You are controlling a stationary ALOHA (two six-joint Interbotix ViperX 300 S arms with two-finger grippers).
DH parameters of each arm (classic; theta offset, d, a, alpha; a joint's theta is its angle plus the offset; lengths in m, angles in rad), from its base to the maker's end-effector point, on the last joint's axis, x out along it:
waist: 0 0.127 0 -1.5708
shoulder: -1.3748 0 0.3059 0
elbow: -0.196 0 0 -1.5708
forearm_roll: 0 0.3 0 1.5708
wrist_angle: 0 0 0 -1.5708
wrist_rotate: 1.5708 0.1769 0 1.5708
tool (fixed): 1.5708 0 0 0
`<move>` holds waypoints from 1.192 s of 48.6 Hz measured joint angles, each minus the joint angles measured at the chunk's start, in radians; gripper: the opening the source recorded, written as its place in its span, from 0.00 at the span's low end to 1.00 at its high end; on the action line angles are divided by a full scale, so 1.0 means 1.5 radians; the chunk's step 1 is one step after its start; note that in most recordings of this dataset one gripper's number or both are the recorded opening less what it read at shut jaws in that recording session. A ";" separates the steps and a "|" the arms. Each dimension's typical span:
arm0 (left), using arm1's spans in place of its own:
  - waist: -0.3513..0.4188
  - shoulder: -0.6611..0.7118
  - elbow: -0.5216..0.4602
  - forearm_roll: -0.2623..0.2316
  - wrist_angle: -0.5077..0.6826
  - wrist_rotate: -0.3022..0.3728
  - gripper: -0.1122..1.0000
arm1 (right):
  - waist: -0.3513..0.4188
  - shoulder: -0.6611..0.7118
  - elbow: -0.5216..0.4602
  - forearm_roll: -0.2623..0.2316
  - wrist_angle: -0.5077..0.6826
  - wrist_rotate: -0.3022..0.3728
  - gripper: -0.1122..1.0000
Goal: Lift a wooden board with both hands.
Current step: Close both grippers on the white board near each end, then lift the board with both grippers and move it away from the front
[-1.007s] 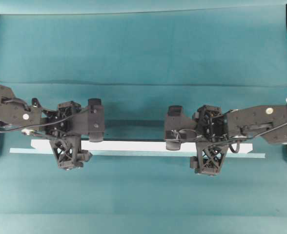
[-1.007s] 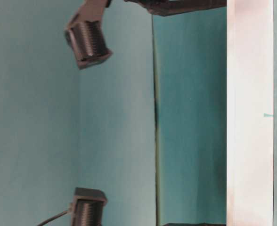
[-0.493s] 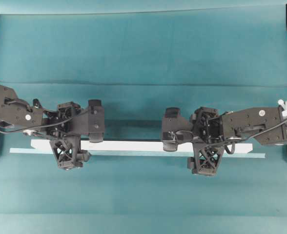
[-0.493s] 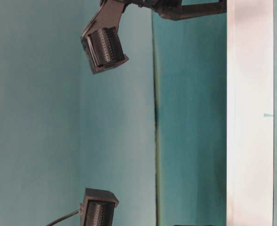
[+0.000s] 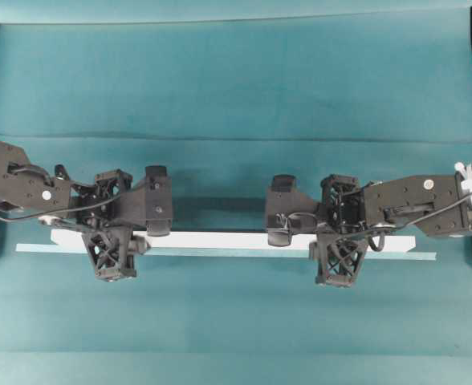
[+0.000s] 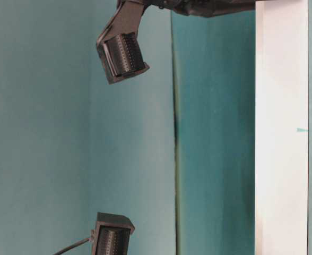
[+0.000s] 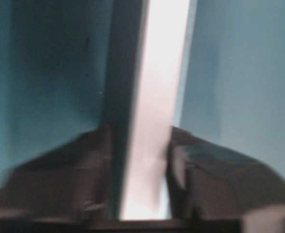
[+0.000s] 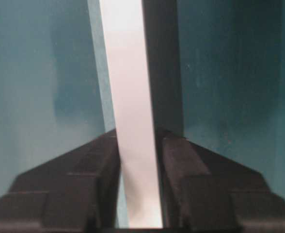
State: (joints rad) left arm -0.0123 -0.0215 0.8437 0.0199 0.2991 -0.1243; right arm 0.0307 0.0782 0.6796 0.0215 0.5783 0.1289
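both tools clamp the wooden board; seemingly no readable writing.

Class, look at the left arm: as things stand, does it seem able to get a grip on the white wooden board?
Probably yes. The left gripper already straddles the wooden board, one finger on each side with nothing between, and seems closed against its edges.
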 measured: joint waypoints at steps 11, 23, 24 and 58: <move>0.001 0.000 -0.001 0.000 0.002 -0.001 0.27 | -0.003 0.001 -0.004 0.006 0.011 0.000 0.30; 0.001 0.000 -0.001 0.000 0.002 0.001 0.27 | -0.002 0.002 -0.007 0.007 0.013 0.000 0.30; 0.001 0.000 -0.001 0.000 0.002 0.001 0.27 | -0.003 0.003 -0.007 0.007 0.013 0.000 0.30; 0.004 -0.063 -0.043 0.000 0.103 0.002 0.26 | -0.014 -0.032 -0.077 0.007 0.142 0.000 0.30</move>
State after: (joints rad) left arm -0.0061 -0.1166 0.7793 0.0199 0.4541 -0.1212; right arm 0.0092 0.0307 0.5645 0.0322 0.7915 0.1289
